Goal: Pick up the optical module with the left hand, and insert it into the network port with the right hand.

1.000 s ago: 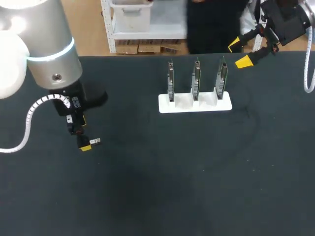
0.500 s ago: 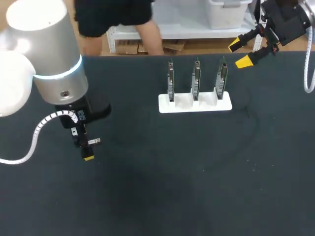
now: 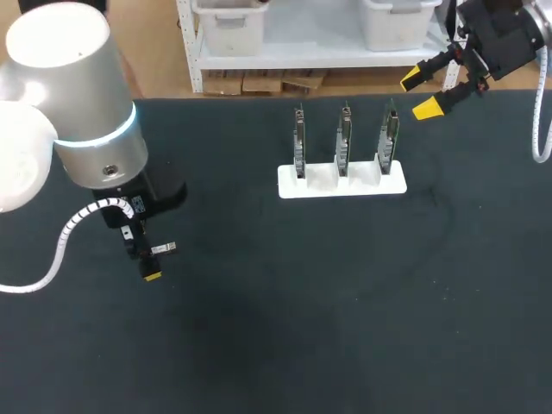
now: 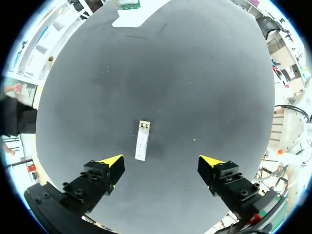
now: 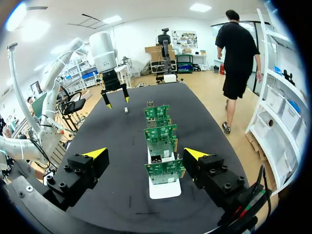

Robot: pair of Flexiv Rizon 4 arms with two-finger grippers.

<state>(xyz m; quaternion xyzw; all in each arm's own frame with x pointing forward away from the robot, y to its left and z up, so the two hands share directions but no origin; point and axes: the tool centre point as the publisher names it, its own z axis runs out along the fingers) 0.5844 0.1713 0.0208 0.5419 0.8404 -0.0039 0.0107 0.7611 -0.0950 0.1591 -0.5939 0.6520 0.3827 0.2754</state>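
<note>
Left wrist view shows my left gripper open over the module lying flat toward the tabletop's left edge, nearer one finger, so closing off-centre could nudge it aside; my right gripper hangs open at the far edge.

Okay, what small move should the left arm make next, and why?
Probably lower the left gripper around the optical module, centring on the way: its jaws stand open, and the module lies flat on the table, untouched and off-centre ahead of them.
</note>
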